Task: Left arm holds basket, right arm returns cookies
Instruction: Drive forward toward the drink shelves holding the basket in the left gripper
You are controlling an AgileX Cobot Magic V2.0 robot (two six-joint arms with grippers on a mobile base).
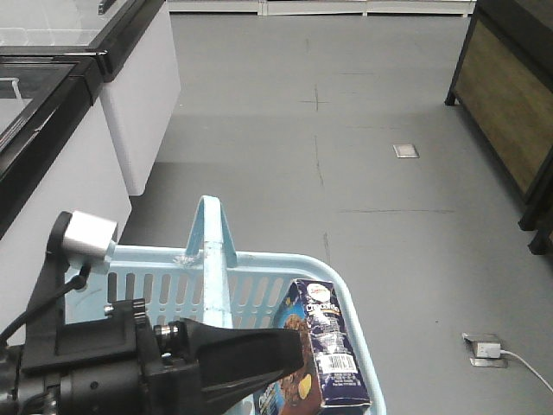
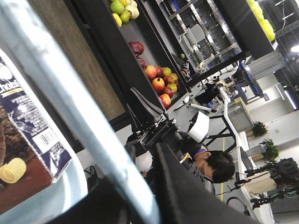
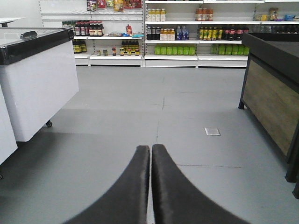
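The light blue basket (image 1: 285,281) hangs at the bottom of the front view, its flat handle (image 1: 216,251) upright. My left gripper (image 1: 259,356), a black wedge, is shut on that handle. In the left wrist view the handle (image 2: 70,88) runs as a pale blue bar between the two dark fingers of the left gripper (image 2: 145,205). The cookies (image 1: 328,354), a dark navy carton with a barcode label, stand inside the basket against its right wall; the cookies (image 2: 25,140) also show at the left of the left wrist view. My right gripper (image 3: 151,147) is shut and holds nothing, pointing down the aisle above the grey floor.
White chest freezers (image 1: 130,112) line the left. A black stand with wooden sides (image 1: 510,112) is at the right. A floor socket plate (image 1: 405,150) and a white plug with cable (image 1: 488,348) lie on the floor. Shelves of bottles (image 3: 187,35) fill the far wall.
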